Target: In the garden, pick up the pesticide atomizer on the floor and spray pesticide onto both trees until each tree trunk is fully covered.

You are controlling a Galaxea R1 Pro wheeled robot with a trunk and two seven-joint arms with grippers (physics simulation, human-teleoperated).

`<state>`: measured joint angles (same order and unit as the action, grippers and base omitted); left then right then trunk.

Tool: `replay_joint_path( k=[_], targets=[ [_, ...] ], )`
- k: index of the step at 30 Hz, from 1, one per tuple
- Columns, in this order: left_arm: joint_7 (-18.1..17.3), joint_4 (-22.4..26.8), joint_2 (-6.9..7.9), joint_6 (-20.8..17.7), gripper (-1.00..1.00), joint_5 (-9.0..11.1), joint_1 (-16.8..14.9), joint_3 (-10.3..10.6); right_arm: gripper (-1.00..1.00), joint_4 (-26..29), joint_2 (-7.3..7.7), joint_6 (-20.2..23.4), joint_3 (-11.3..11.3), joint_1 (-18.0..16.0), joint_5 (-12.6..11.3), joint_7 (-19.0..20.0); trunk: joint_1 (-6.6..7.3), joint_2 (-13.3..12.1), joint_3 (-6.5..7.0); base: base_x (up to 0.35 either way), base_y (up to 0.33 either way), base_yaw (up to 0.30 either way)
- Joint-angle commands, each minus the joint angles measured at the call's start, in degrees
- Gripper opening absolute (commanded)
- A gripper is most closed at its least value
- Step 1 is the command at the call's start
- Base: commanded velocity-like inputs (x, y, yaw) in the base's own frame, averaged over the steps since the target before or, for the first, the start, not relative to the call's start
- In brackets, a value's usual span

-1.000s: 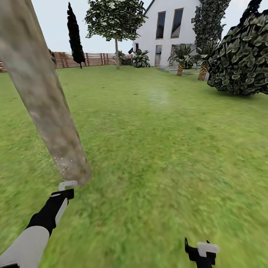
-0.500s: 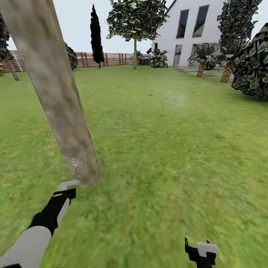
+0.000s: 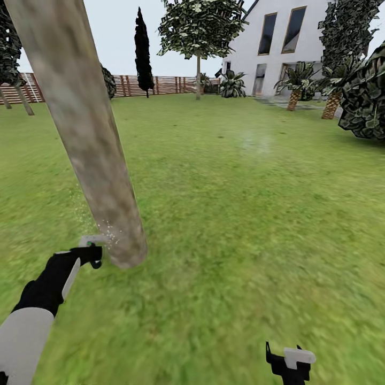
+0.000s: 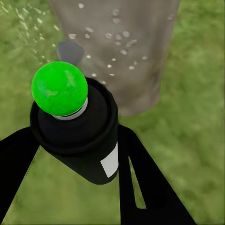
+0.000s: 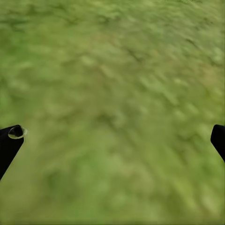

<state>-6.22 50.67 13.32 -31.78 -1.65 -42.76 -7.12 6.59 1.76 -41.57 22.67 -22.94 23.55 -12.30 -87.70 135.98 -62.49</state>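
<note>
A thick, pale grey-brown tree trunk (image 3: 85, 128) leans from the upper left of the head view down to the grass. My left gripper (image 3: 95, 249) is close beside the trunk's base, shut on the pesticide atomizer (image 4: 77, 140). The atomizer is a black body with a bright green round tip (image 4: 59, 89). It points at the trunk (image 4: 122, 47) in the left wrist view. Whitish specks of pesticide (image 4: 112, 35) dot the lower bark and drift beside it (image 3: 107, 231). My right gripper (image 3: 291, 359) hangs low over bare grass, open and empty (image 5: 115, 137).
The green lawn (image 3: 240, 214) stretches to a brown slat fence (image 3: 160, 84) and a white house (image 3: 278, 48). Another leaning pale trunk (image 3: 24, 101) stands far left. A slim dark cypress (image 3: 142, 48), a leafy tree (image 3: 198, 27), palms and a large bush (image 3: 366, 101) stand farther off.
The view has panned, so the trunk sits further right in the picture. My left gripper with the atomizer has risen toward the trunk's base. The right gripper has not moved.
</note>
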Motion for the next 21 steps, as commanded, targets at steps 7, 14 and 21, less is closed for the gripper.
replay_joint_path(
  k=[7,14,21],
  targets=[
    [-0.19,7.61,-1.54,-7.15,-1.0,0.09,-0.03,0.09,1.0,0.0,0.0,0.0,0.01,0.0,-0.05,0.0,0.0,0.0,0.0,0.0,0.0,0.111],
    [-0.19,7.95,-1.12,-6.79,-1.0,-0.05,0.29,-0.27,1.0,0.0,0.0,0.0,0.0,0.0,-0.02,0.0,0.0,0.0,0.0,0.088,-0.064,0.001],
    [-0.09,7.95,-1.03,-6.8,-1.0,-0.2,0.22,-0.5,1.0,0.0,0.0,0.0,0.0,-0.01,-0.02,0.0,0.0,0.0,0.0,0.08,-0.246,0.0]
  ],
)
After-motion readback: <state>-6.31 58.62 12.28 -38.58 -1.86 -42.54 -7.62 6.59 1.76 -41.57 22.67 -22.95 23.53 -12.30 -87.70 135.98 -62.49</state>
